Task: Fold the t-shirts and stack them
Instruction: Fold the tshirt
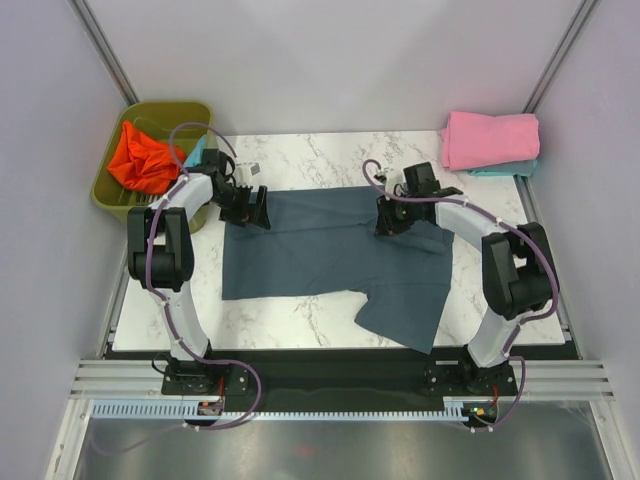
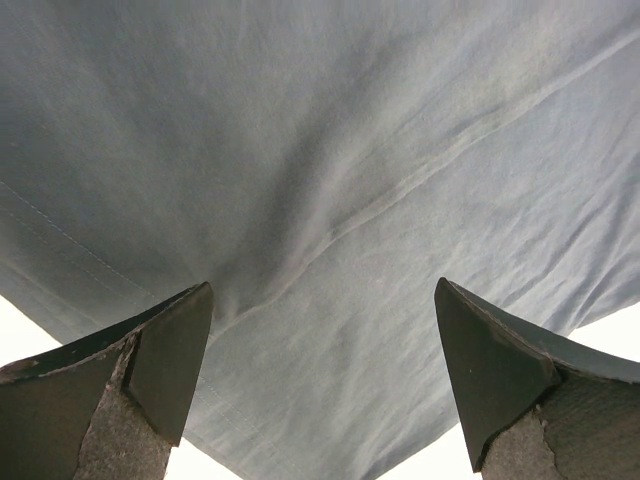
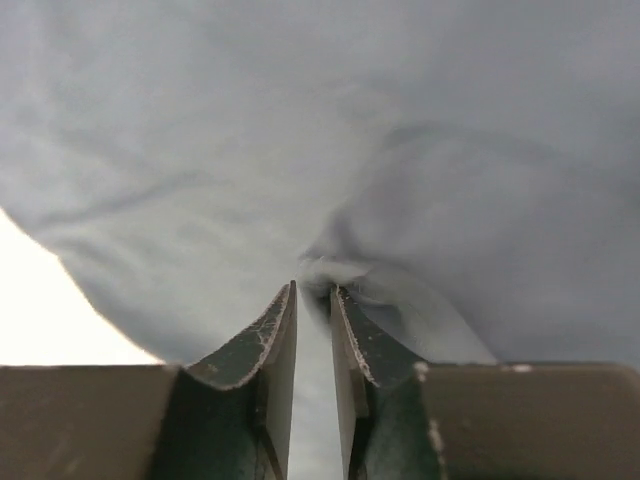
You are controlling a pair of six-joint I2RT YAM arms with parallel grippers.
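The large slate blue-grey t-shirt (image 1: 330, 255) lies spread on the marble table, one part hanging toward the near right edge. My left gripper (image 1: 254, 208) is open over its far left corner; the cloth (image 2: 330, 220) fills that wrist view between the spread fingers (image 2: 170, 350). My right gripper (image 1: 388, 220) is opening just above a fold of the same shirt (image 3: 400, 200) at its far right part. A folded pink t-shirt (image 1: 490, 138) lies on a teal one (image 1: 505, 169) at the far right corner. An orange-red t-shirt (image 1: 143, 158) lies in the bin.
The olive-green plastic bin (image 1: 112, 190) stands off the table's far left corner, with a bit of teal cloth (image 1: 195, 152) at its right side. Bare marble (image 1: 300, 155) shows behind the shirt. The table's near edge (image 1: 300, 345) runs just in front of it.
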